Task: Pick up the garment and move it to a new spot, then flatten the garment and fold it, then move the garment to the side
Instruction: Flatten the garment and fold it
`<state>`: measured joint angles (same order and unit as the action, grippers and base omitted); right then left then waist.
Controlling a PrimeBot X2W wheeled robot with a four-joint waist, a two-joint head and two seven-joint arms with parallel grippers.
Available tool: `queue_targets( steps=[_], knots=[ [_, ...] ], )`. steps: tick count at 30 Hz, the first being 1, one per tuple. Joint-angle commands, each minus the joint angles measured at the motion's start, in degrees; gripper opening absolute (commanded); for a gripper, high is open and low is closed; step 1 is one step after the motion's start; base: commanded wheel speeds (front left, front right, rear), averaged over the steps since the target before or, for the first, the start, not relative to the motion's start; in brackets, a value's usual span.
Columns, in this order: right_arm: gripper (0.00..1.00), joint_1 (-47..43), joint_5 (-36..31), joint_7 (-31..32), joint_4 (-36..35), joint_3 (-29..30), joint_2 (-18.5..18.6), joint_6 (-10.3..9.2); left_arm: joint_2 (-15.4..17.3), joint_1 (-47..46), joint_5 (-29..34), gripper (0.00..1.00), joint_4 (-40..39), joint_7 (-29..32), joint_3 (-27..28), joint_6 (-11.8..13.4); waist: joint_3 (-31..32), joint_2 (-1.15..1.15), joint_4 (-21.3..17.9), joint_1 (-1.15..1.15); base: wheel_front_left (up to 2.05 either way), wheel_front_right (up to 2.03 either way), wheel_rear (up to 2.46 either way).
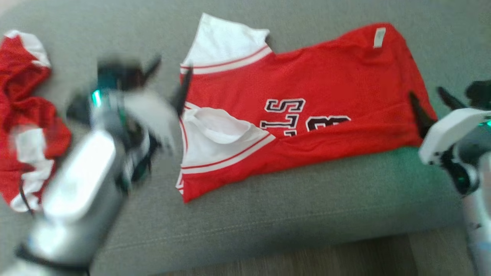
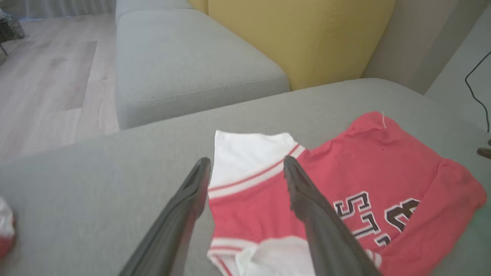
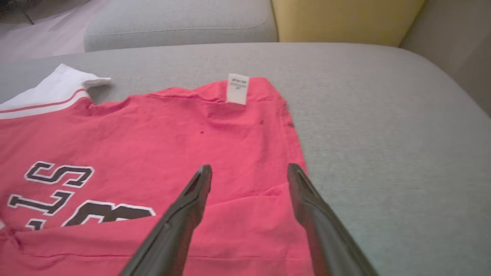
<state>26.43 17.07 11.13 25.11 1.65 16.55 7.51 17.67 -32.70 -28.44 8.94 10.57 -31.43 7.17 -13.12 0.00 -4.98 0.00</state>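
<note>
The garment (image 1: 326,76) is a red jersey with white sleeves, striped trim and dark lettering. It lies spread on the grey sofa cushion (image 1: 307,199), its lower edge folded up over part of the lettering. My left gripper (image 1: 168,78) is open at the jersey's left, sleeve end. In the left wrist view its fingers (image 2: 246,163) straddle the white sleeve of the garment (image 2: 364,161) without gripping it. My right gripper (image 1: 433,107) is open at the jersey's right edge. In the right wrist view it (image 3: 249,169) hovers over the red cloth (image 3: 172,134), holding nothing.
A second red-and-white garment (image 1: 23,115) lies crumpled at the cushion's far left. The cushion's front edge drops to wooden floor (image 1: 307,257). A yellow back cushion (image 2: 307,38) and another grey seat (image 2: 184,57) lie beyond. A black cable (image 2: 475,84) hangs at the right.
</note>
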Motion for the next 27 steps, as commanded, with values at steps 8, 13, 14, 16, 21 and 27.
queue_targets(
  steps=[8,13,14,16,21,27],
  knots=[
    [1.00,1.22,2.80,1.09,-8.85,-4.32,-0.89,-0.02,1.37,-23.90,0.85,1.00,18.53,7.61,0.65,-7.79,-9.79,0.00,-6.67,0.00,0.00,0.00,0.00],
    [1.00,2.61,3.89,0.49,-9.63,-5.08,-1.20,-0.02,0.87,-33.60,0.90,1.00,29.89,11.20,0.48,-9.94,-13.86,0.00,-9.70,0.00,0.00,0.00,0.00],
    [1.00,2.95,3.87,0.16,-9.56,-5.22,-1.20,-0.02,0.97,-35.14,1.59,1.00,31.62,11.18,0.02,-10.14,-14.43,0.00,-10.21,0.00,0.00,0.00,0.00],
    [1.00,3.67,3.95,-0.43,-9.28,-5.64,-1.38,-0.02,1.48,-37.86,3.84,1.00,35.01,10.59,-1.41,-10.18,-15.41,0.00,-11.31,0.00,0.00,0.00,0.00],
    [1.00,5.13,4.44,-2.02,-7.90,-6.72,-2.01,-0.02,1.10,-42.52,6.40,1.00,42.40,10.38,-3.52,-10.31,-16.91,0.00,-13.53,0.00,0.00,0.00,0.00],
    [1.00,6.11,5.20,-3.26,-6.04,-7.69,-2.08,-0.02,1.18,-45.56,9.35,1.00,48.56,9.97,-6.53,-10.71,-17.26,0.00,-14.95,0.00,0.00,0.00,0.00]
  ],
)
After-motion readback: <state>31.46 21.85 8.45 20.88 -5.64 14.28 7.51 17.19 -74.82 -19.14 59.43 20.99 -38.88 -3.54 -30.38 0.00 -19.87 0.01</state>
